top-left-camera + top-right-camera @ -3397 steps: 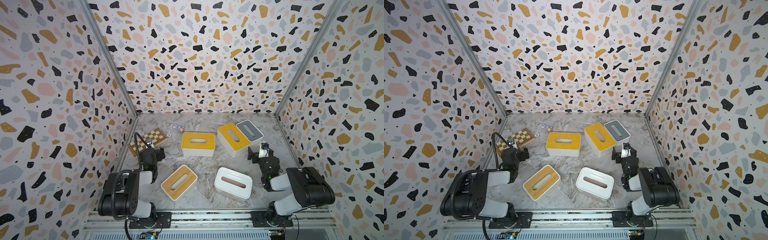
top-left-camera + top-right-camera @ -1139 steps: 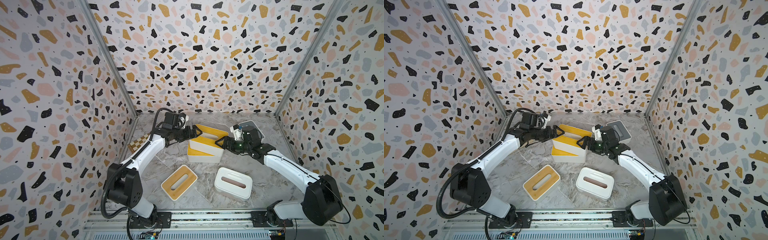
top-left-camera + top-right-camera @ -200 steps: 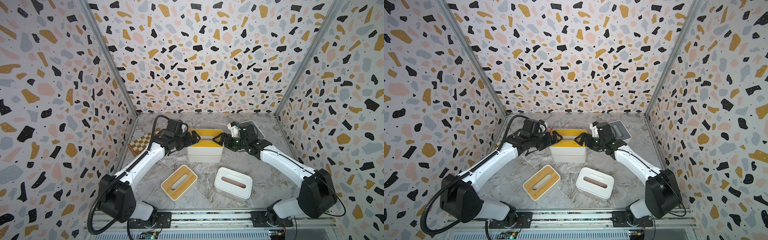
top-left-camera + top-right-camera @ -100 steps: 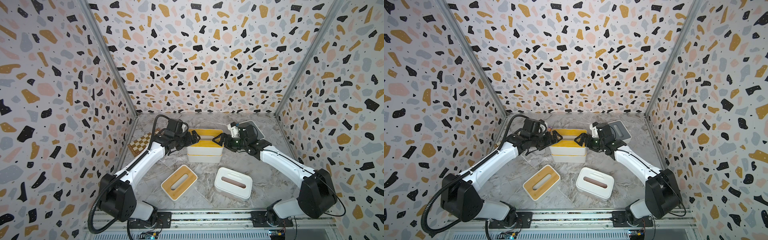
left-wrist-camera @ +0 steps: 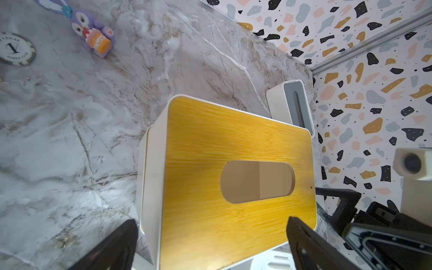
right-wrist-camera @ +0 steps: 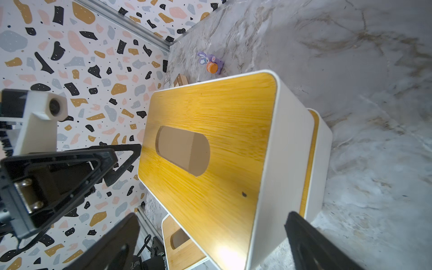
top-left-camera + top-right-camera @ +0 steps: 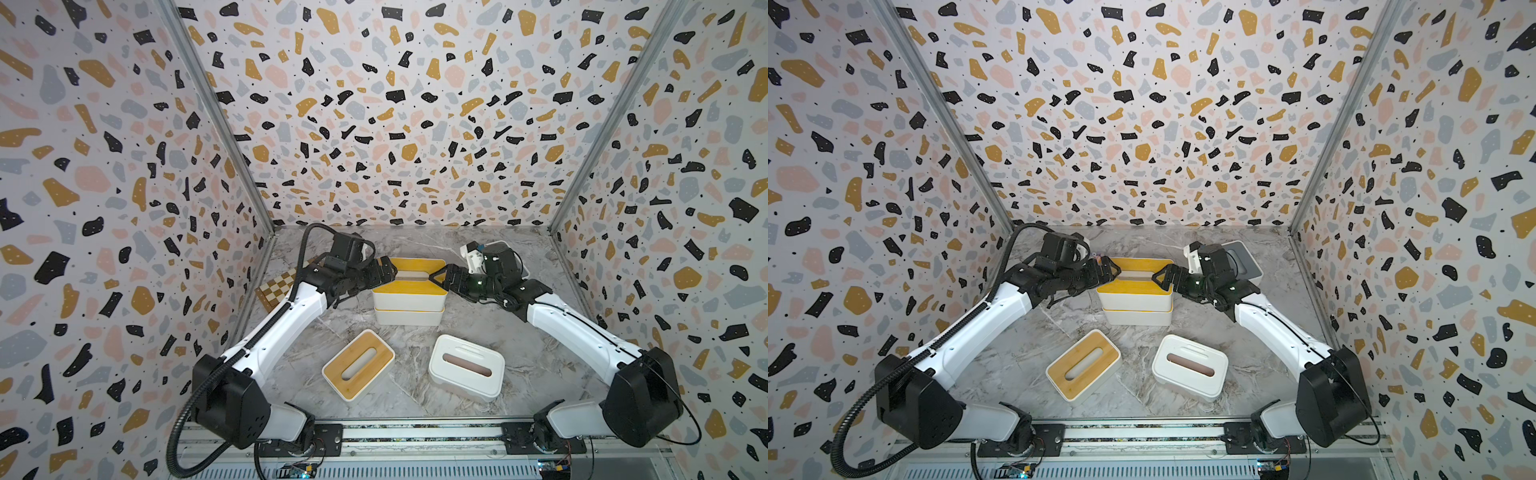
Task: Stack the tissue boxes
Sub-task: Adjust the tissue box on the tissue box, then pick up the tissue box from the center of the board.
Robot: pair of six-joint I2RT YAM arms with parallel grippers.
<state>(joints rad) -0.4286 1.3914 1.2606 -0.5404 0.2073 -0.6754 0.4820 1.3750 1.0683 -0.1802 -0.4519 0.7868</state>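
In both top views two yellow-lidded tissue boxes are stacked mid-table, the upper (image 7: 415, 286) flat on the lower (image 7: 409, 316). My left gripper (image 7: 388, 272) (image 5: 211, 221) is open, with its jaws either side of the upper box's left end. Open too, my right gripper (image 7: 438, 277) (image 6: 211, 214) straddles the right end, and a gap shows beside one finger. A light wood-lidded box (image 7: 358, 365) and an all-white box (image 7: 465, 368) lie nearer the front. The grey-lidded box (image 7: 1244, 259) sits behind my right arm, partly hidden.
A checkered chessboard (image 7: 278, 286) lies by the left wall, partly under my left arm. A purple bunny toy (image 5: 93, 35) and a poker chip (image 5: 16, 49) lie on the marble to the left of the stack. Patterned walls close three sides.
Several seconds ago both arms held the yellow box tilted above the other; now it rests flat on it. Over the last second hardly anything has moved.
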